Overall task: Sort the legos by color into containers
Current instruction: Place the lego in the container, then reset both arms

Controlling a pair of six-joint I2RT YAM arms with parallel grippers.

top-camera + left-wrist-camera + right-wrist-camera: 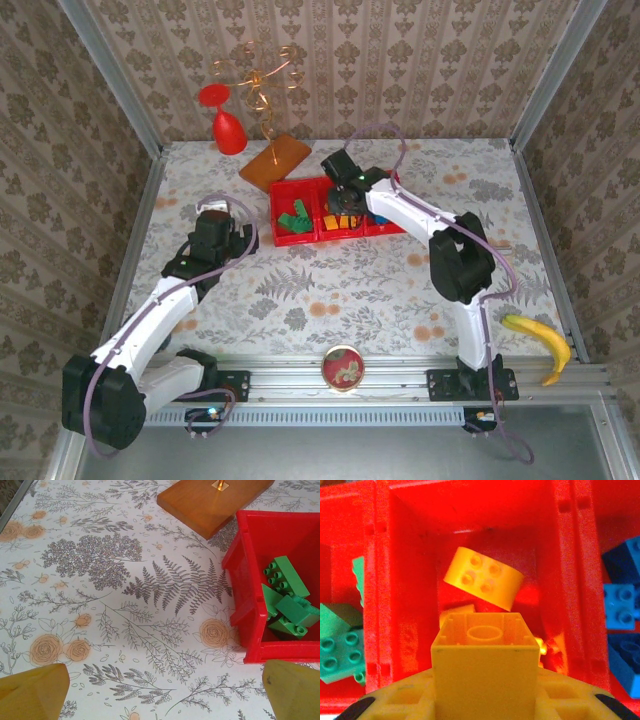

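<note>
The left gripper [232, 236] has its fingers [35, 692] apart with nothing between them, above the table [330, 285]. The red tray [297, 185] lies at its two o'clock. Green bricks [294, 218] lie in the left compartment. The right gripper [345, 203], over the middle compartment, is clamped on a yellow brick [485, 655]. Blue bricks [622, 607] lie at the brick's three o'clock.

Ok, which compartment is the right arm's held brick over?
The middle compartment, where the held brick hangs above loose yellow bricks. Green bricks lie in the compartment to its left, blue bricks in the one to its right.
</note>
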